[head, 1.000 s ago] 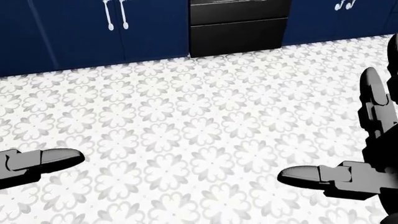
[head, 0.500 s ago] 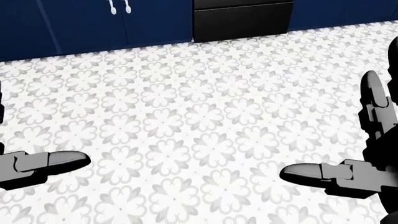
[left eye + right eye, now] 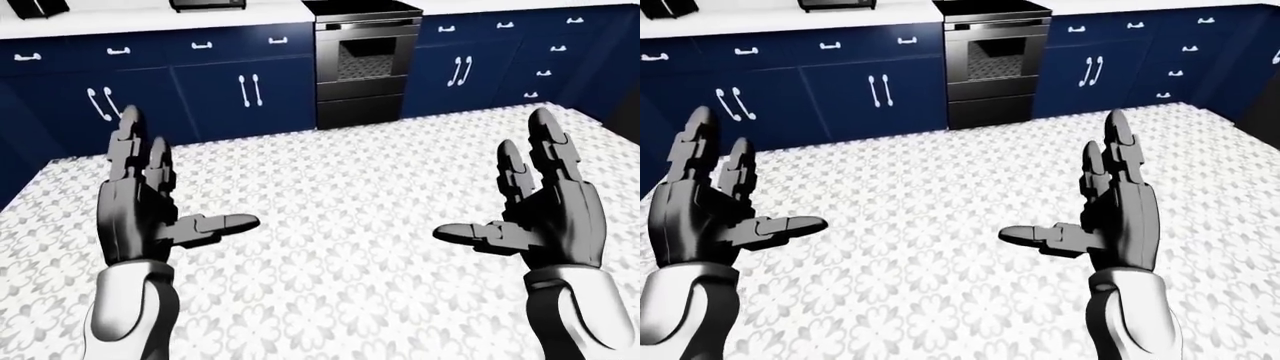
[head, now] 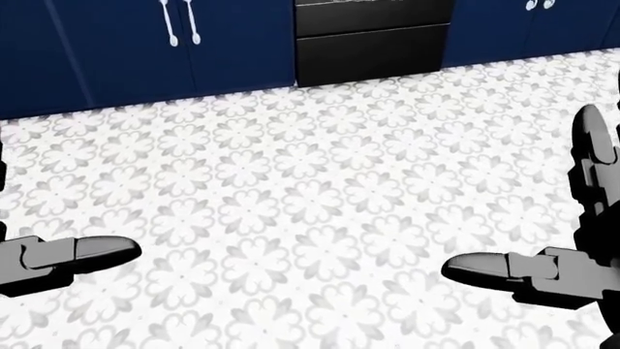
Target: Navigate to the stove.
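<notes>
Stove: stove (image 3: 366, 60) stands at the top of the left-eye view, a little right of centre, set between runs of navy cabinets (image 3: 230, 90); its dark oven door and lower drawer face the robot, and only its lowest part shows at the top edge of the head view
Distance: well apart from the robot, with a broad stretch of patterned floor (image 3: 340, 225) between
Left hand: left hand (image 3: 150, 206) raised at the left, fingers spread upward and thumb out, released, holding nothing
Right hand: right hand (image 3: 540, 206) raised at the right in the same way, released, holding nothing
Task stage: judged to be mid-approach, the walk not yet finished
Risk: stove sits slightly off centre, so a straight walk could end at the cabinet doors to its left; a heading correction seems needed
Risk: the raised hands lead the body and could strike the oven door if the robot stops too late
Surroundings: white countertop (image 3: 150, 19) along the top, with dark appliances on it that are cut off and hard to name; more drawers (image 3: 545, 64) at the right
Obstacles: none seen on the floor between robot and stove
</notes>
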